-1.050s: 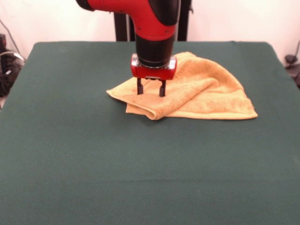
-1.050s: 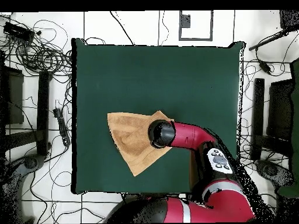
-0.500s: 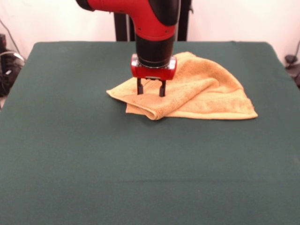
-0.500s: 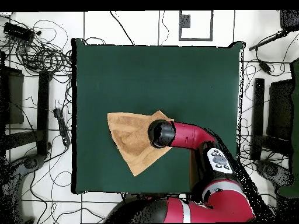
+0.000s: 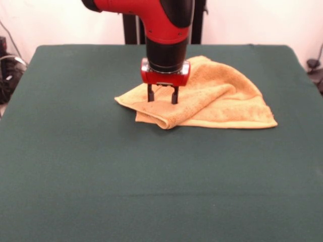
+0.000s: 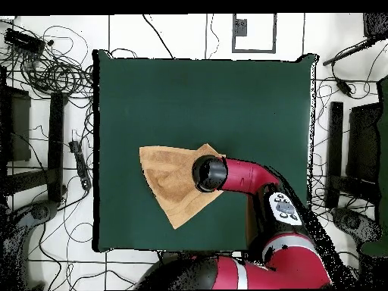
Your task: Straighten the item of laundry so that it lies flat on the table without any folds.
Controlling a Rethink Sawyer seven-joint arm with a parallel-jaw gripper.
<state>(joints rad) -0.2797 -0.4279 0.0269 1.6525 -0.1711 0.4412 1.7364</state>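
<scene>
Front view: spread pincer [image 5: 162,97] stands with tips on the folded towel's [image 5: 222,101] left part.

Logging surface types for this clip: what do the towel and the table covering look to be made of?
The towel looks like yellow-orange terry cloth: a nubby, matte pile with flatter hemmed edges, draping in soft folds. The table seems covered in plain dark green fabric, matte, perhaps felt-like; the weave is too fine to tell.

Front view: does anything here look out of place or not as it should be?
Only the towel: it lies folded over itself in a rough triangle, with a rolled fold at its front edge, not flat on the table. The open gripper stands on its left part. Nothing looks damaged.
</scene>
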